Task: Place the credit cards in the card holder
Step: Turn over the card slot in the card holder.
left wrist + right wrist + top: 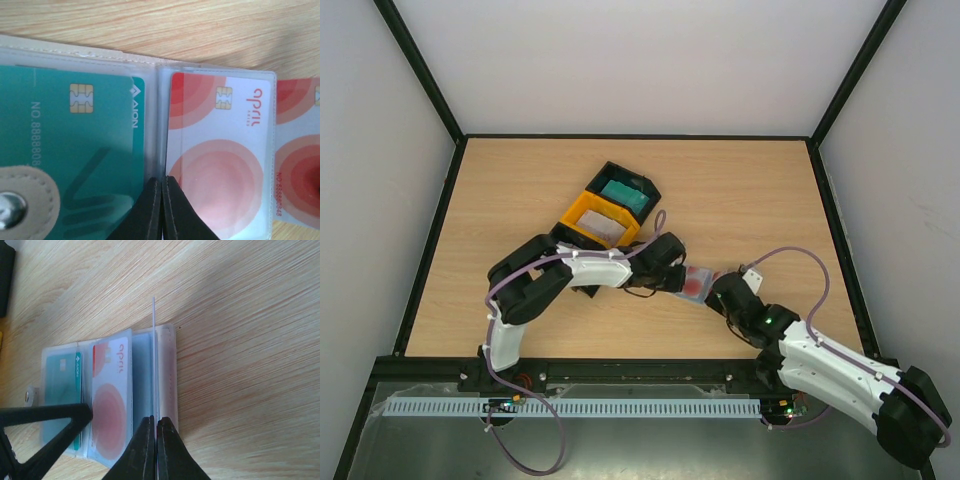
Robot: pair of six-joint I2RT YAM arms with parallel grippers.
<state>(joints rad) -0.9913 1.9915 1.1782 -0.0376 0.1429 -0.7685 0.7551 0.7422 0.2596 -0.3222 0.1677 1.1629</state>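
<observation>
The right gripper (156,421) is pinching a thin plastic card (154,350), its black fingers clenched on the card's near end. The card is showing only its pale edge in the right wrist view, standing upright over the right-hand part of the small flat beige folding card holder (167,370).

The left gripper (161,181) is closed, its fingertips pressed together right at the seam between two clear sleeves. I cannot tell whether any sleeve material is caught between them.

The holder is lying open on the pale wooden table (250,340), between the two grippers. A teal chip card (75,150) is sitting in the left sleeve, and a red-and-white chip card with ringed circles (220,165) is sitting in the next one. A second red-and-white card (297,150) is showing just past that sleeve's right edge. A beige stitched strap with a metal snap (25,200) is lying over the teal card's lower left corner.

Farther out on the table, a yellow plastic tray (582,215) and a black plastic tray (610,168) are standing touching each other. The yellow one is holding a pale card (603,230) and the black one a teal card (620,192).
</observation>
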